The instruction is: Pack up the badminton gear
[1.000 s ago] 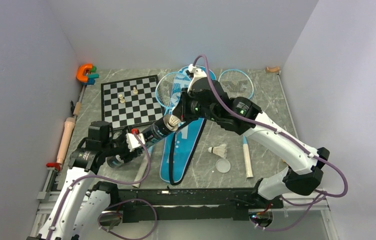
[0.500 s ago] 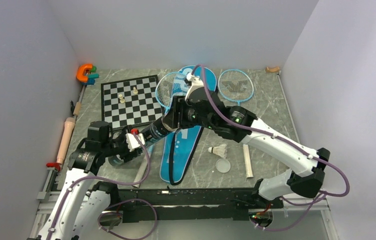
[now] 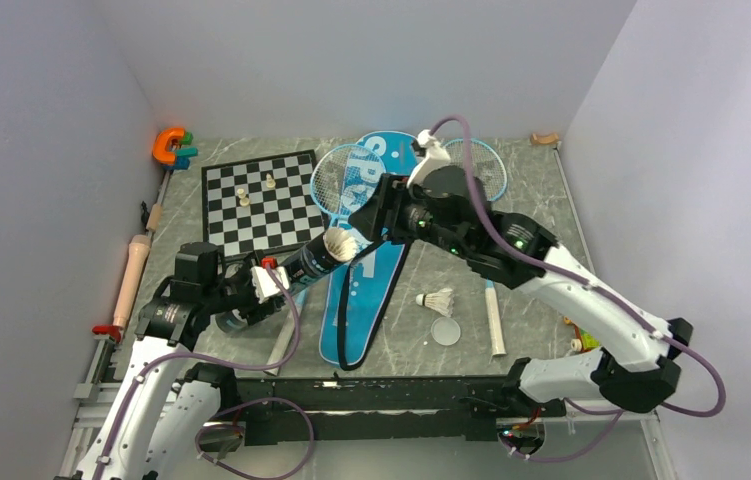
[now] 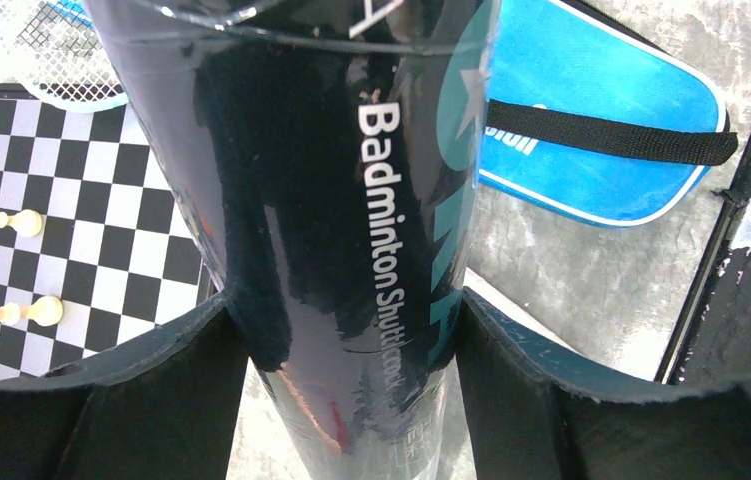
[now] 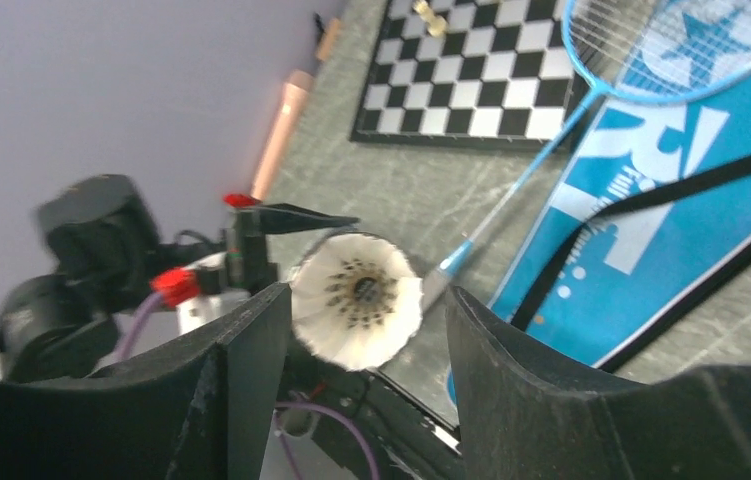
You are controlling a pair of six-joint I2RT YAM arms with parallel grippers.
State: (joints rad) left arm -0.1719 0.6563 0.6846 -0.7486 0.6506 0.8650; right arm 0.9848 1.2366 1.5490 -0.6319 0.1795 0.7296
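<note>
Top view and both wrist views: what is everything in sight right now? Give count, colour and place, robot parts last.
bag: one, blue, middle of the table
chessboard: one, black-and-white, far left; two pale pieces on it
rackets: two, light-blue frames; one between chessboard and bag, one right of the bag
tube: one, black, held tilted in the left gripper
shuttlecocks: two seen, white; one loose right of the bag, one in the tube's mouth
round lid: one, clear, beside the loose shuttlecock
clamp: one, orange, far-left corner
left gripper: shut on the tube
right gripper: open, facing the tube's mouth
</note>
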